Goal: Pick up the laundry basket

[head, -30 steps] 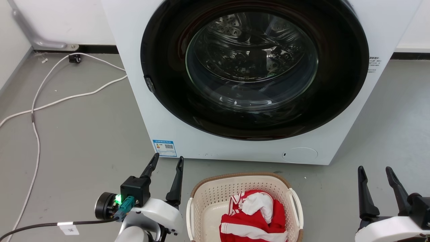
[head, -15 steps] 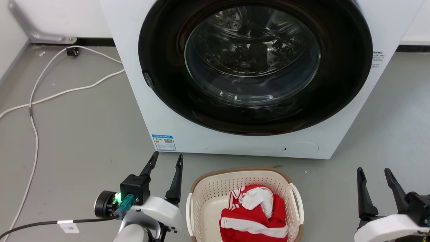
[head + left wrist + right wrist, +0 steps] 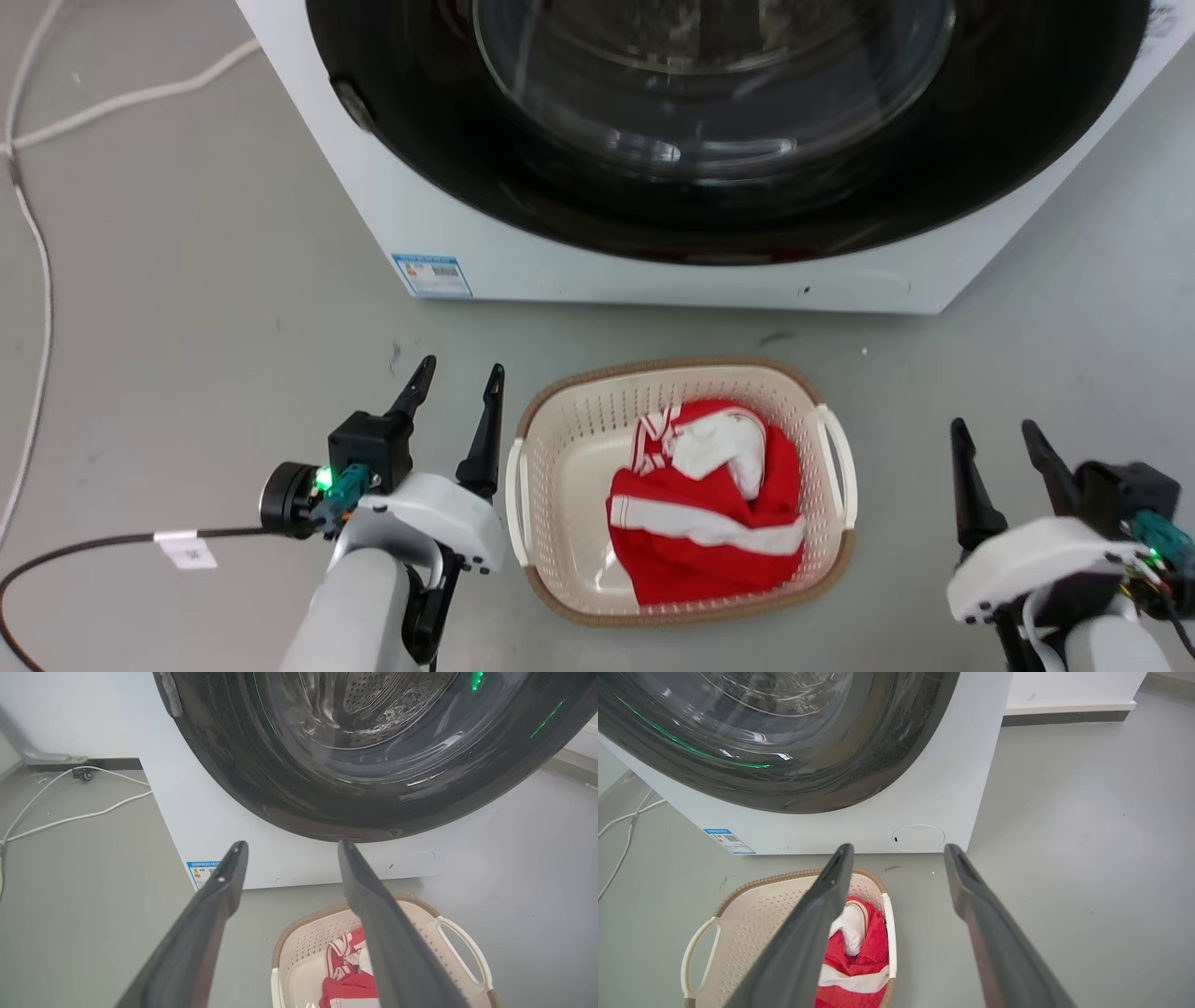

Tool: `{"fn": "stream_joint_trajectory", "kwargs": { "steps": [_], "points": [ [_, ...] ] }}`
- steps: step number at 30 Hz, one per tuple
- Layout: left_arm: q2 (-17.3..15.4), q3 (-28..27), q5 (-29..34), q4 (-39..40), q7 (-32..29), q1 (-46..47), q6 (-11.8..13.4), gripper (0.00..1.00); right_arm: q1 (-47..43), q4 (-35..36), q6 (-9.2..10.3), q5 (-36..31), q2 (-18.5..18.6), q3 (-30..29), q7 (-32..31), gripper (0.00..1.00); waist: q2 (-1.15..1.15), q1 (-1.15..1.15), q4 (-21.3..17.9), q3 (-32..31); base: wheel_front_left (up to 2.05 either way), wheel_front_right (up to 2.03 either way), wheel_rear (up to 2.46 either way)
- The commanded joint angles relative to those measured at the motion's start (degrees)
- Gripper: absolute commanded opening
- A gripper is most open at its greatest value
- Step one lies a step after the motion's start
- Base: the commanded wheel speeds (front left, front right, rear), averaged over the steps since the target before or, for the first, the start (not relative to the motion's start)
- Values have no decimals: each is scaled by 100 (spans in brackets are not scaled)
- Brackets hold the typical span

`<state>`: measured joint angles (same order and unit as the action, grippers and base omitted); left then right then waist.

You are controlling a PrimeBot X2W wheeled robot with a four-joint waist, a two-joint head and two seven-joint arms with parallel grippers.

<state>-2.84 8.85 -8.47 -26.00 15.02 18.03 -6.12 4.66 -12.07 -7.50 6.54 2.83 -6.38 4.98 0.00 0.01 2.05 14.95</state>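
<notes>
On the floor (image 3: 187,327) before the washer (image 3: 653,280): the laundry basket (image 3: 569,457), red-and-white cloth (image 3: 700,523) inside. Just beside its left handle (image 3: 513,495), the left gripper (image 3: 462,366), spread and empty; off its right side, the right gripper (image 3: 993,427), likewise spread.

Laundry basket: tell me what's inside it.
Inside the laundry basket lies a crumpled red and white garment. Bare basket floor shows beside it; anything beneath the cloth is hidden.

The head camera now looks further down. The white front-loading washer with the dark round door (image 3: 653,280) shows just its lower part, and the cream perforated plastic laundry basket with the brown woven-look rim (image 3: 569,448) lies whole in view. The right gripper (image 3: 991,427) now sits closer to the basket, its tips level with the basket's side.
</notes>
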Motion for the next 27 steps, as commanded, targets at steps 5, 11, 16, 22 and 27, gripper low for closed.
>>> {"fn": "stream_joint_trajectory", "kwargs": {
  "steps": [5, 11, 16, 22, 27],
  "points": [
    [-7, -14, -139, -517, 20, 502, -69, 100, 751, -855, 2, 2, 9, 190, 8, 100, 0, -1, -7, 991, 0, 0, 0],
    [-25, 11, -283, -1109, 20, 1035, -123, 100, 1633, -2003, 2, 68, 11, 434, 42, 100, 0, -1, -43, 1561, 0, 0, 0],
    [-44, 271, -515, -1799, 19, 1470, -136, 100, 2234, -2854, 2, 2, 8, 566, 138, 100, 0, -1, -81, 1875, 0, 0, 0],
    [-129, 744, -1044, -2644, 4, 1903, -139, 100, 2853, -3804, 2, 38, 11, 685, 269, 100, 0, -1, -174, 2165, 0, 0, 0],
    [-187, 1110, -1479, -3136, -49, 2139, -140, 100, 3280, -4522, 2, 152, 10, 817, 350, 100, 0, -1, -237, 2293, 0, 0, 0]
  ]
}}
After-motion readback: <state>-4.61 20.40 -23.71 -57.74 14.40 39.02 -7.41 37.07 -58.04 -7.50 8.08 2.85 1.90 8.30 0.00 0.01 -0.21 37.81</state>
